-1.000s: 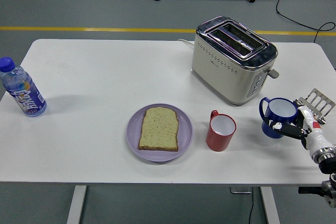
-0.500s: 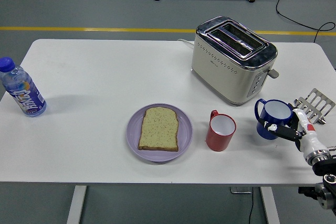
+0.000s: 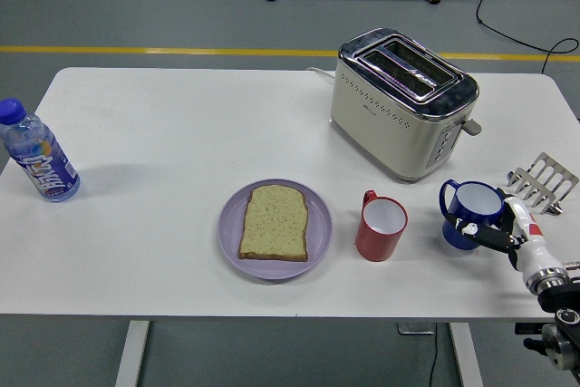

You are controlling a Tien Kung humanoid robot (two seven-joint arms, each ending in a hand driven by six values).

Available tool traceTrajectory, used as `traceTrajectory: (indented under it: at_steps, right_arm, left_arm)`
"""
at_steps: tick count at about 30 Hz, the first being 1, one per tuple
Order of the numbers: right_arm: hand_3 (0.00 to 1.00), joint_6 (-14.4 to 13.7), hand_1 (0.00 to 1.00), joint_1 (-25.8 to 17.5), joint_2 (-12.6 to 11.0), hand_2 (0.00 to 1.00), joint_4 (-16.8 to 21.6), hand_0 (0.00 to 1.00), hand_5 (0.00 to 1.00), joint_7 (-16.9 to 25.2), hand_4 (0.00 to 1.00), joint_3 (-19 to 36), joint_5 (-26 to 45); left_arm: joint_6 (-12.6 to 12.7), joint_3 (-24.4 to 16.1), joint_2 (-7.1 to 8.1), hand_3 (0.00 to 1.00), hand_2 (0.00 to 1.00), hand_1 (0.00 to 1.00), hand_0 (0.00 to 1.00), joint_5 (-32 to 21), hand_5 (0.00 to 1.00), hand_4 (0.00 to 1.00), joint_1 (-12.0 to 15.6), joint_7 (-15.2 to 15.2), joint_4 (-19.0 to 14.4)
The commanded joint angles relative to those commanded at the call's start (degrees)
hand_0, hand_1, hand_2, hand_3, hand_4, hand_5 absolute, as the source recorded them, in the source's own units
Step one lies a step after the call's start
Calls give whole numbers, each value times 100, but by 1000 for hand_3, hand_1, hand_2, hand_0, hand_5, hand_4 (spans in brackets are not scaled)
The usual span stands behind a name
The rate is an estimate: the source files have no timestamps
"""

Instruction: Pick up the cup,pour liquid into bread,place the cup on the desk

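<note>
Your right hand (image 3: 507,231) grips the blue cup (image 3: 469,214) at the table's near right.
The plate (image 3: 275,228) holds one bread slice (image 3: 275,221); the red cup (image 3: 380,226) looks empty, the blue cup looks empty too. Since a second ago, hand and cup have slid nearer, cup just left of the hand.

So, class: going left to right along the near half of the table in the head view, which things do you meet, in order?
Water bottle → purple plate with the bread slice → red mug → blue cup → right robot hand, against the blue cup.
</note>
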Motion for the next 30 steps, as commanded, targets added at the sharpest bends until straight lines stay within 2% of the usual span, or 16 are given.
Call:
traceTrajectory:
  at_steps: [12, 30]
  right_arm:
    - [514, 33, 436, 101, 137, 538, -178, 497, 2, 26, 645, -70, 17]
    - [514, 71, 438, 207, 91, 539, -316, 486, 2, -17, 641, -141, -74]
  left_arm:
    - [-13, 93, 4, 611, 773, 756, 690, -139, 998, 396, -6, -40, -4]
    - [-26, 190, 20, 611, 773, 756, 690, -280, 998, 396, -15, -79, -11]
